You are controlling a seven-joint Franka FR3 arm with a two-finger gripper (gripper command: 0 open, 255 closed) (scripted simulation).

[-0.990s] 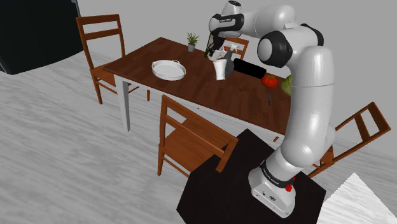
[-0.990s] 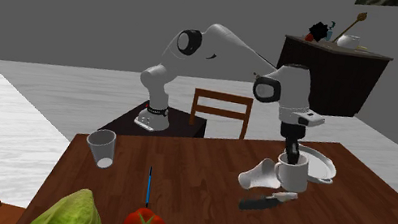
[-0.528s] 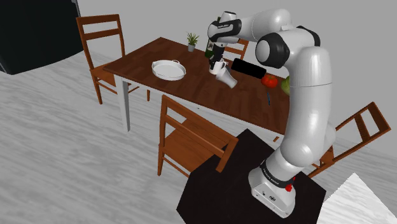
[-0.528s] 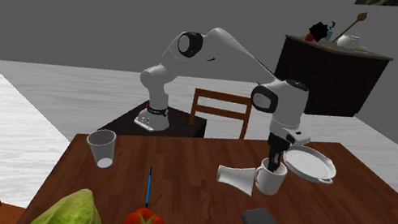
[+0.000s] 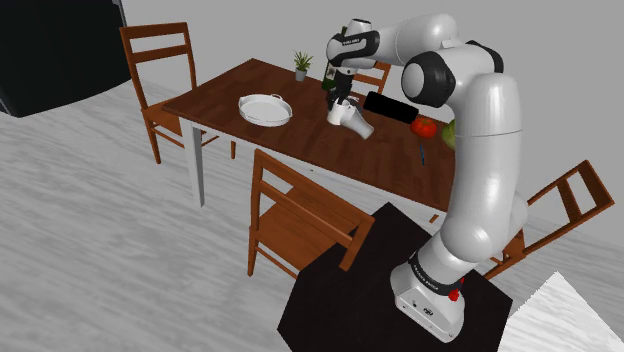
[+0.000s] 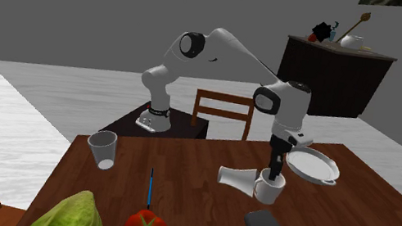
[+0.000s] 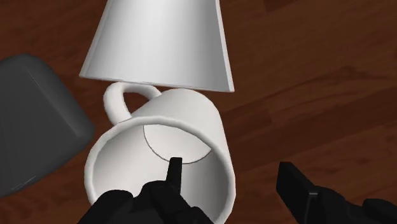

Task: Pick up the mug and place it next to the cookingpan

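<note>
- The white mug [image 7: 162, 159] stands mouth-up on the brown wooden worktop [image 6: 194, 198]. It is near the white cooking pan [image 6: 311, 163] but apart from it, with bare wood between them.
- The tool [image 7: 230, 168] is released. One black finger hangs inside the mug and the other outside its wall, and neither presses on that wall. In the second exterior view the tool [image 6: 273, 173] sits just above the mug [image 6: 268, 191].
- A white tapered cup [image 7: 159, 41] lies on its side against the mug, on the side away from the pan. A dark grey flat slab [image 7: 32, 121] lies farther from the pan still.
- Judgement: the mug seems set down and the placing nearly done. What looks left is getting the tool out cleanly.
- Risk: if the tool pulls away sideways or at a slant, the inner finger could hook the rim. That would tip the mug or drag it off from the pan. A straight lift along the fingers looks safest.
- Risk: a nudge to the mug would pass to the tipped cup. Being round and on its side, it could roll across the worktop.
- Risk: I cannot tell whether the mug's base lies fully flat. If it leans on the cup, it may rock or slide.
- Risk: the gap to the pan may be too wide for "next to". Closing it means re-gripping a thin wall, where a slip is likely.
</note>
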